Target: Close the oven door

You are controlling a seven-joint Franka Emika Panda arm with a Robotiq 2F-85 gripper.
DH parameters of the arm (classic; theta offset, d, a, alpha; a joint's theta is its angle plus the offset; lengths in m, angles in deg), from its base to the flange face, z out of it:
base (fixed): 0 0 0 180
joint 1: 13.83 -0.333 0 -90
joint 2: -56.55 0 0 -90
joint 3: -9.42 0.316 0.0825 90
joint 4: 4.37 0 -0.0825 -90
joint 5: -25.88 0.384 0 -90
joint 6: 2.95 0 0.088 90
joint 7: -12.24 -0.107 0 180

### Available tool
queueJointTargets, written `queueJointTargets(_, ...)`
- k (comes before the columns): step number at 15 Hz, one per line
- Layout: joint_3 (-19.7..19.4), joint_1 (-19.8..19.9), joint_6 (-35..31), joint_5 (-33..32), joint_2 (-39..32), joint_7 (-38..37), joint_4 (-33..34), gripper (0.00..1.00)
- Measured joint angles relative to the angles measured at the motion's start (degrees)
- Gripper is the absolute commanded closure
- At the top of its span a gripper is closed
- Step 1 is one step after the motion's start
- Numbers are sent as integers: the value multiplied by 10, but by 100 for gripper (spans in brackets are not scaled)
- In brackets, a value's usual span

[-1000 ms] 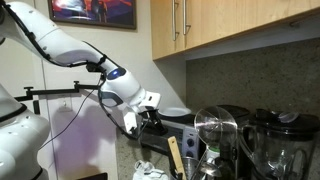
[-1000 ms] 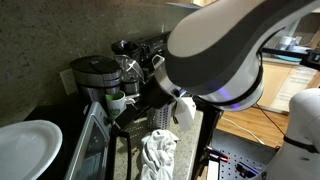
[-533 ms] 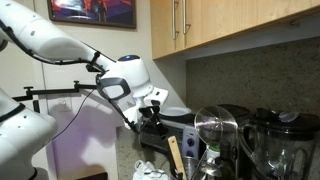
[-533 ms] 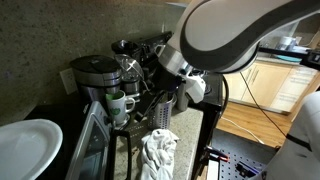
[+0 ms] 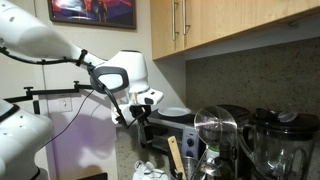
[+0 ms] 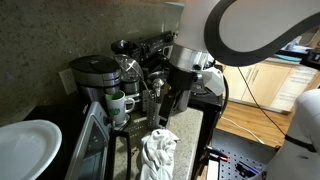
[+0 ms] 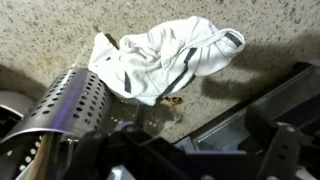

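One crumpled white cloth [image 7: 170,55], soft and edged with dark stitching, lies on a speckled stone countertop [image 7: 60,25] and serves as the landmark. The gripper [image 6: 166,115], dark and blocky below a glossy white arm, hangs directly above the cloth without touching it. Its fingers are blurred in the wrist view and too dark in both exterior views, but they stand fully open and hold nothing.

The oven door [image 6: 95,150], a flat dark-glass panel in a silver frame, sits just beside the cloth, between it and a round white plate [image 6: 20,150]. It looks tilted away from closed.

A perforated steel cylinder [image 7: 65,110] lies near the cloth. Behind the cloth stands a white mug [image 6: 120,103] against a rough granite backsplash [image 6: 60,30]. Smooth wooden cabinets [image 5: 230,20] hang overhead.
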Motion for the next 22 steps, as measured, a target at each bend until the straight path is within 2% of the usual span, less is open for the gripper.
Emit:
queueJointTargets(4, 0, -23, -32, -15, -39, -27, -1, 0)
queueJointTargets(12, 0, -75, -251, 0, -196, -36, -4, 0)
queueJointTargets(18, 0, -144, -410, 88, -283, -35, 7, 0)
queueJointTargets(22, 0, -180, -459, 141, -310, -32, 24, 0)
